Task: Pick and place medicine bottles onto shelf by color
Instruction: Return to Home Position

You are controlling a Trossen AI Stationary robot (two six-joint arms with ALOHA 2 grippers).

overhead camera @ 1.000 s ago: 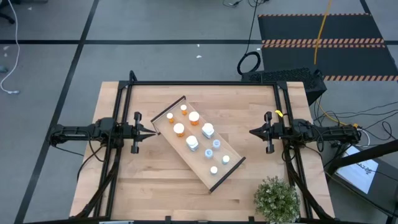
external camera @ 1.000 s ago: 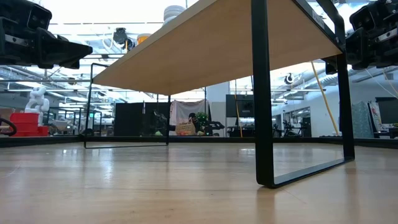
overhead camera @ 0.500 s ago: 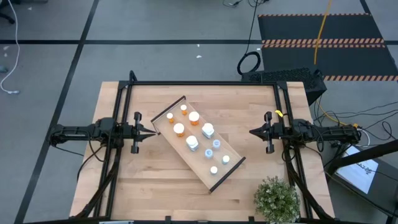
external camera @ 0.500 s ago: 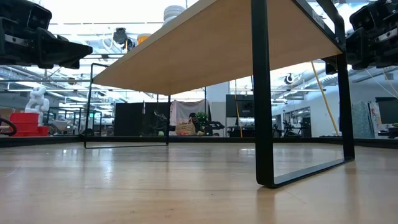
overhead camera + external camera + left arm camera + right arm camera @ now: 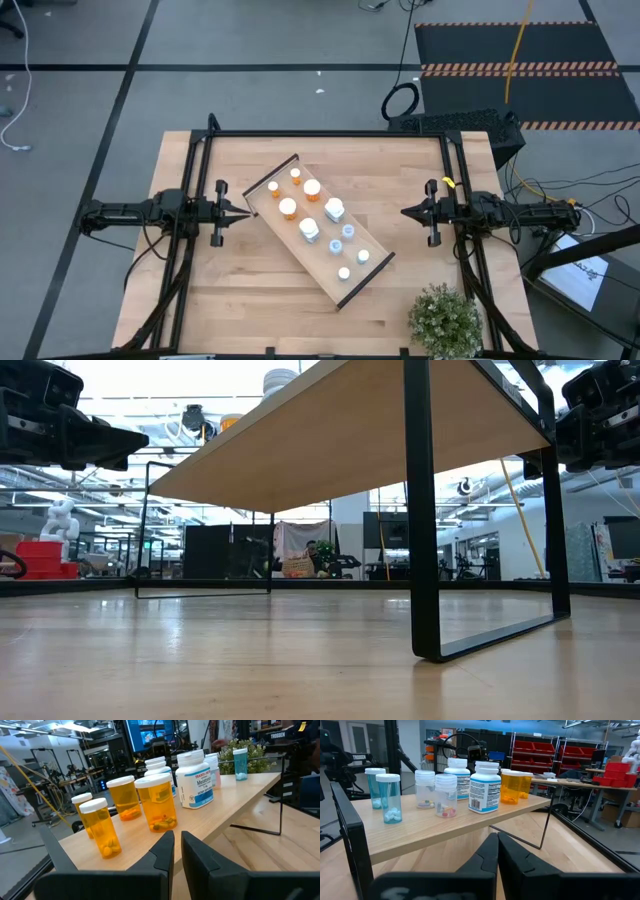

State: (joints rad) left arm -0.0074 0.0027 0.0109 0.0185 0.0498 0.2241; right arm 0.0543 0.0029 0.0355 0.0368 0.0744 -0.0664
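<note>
Left fingers (image 5: pixel 240 211) and right fingers (image 5: pixel 410 213) point inward, each pair closed.

1. I count ten medicine bottles (image 5: pixel 288 207) in all from the high view.
2. Four of them are orange bottles (image 5: pixel 157 802): two slim and two wider, going by my left wrist view.
3. Two are white bottles (image 5: pixel 196 780) with printed labels.
4. Two are clear bottles (image 5: pixel 446 795), each with a few pills at the bottom.
5. Two are slim blue bottles (image 5: pixel 388 799).
6. I see one shelf (image 5: pixel 322 262), with two dark open end frames.
7. I have two grippers in sight: one left gripper (image 5: pixel 249 212) and one right gripper (image 5: pixel 404 213).
8. There is one potted plant (image 5: pixel 443 320) and one table (image 5: pixel 250 290).
</note>
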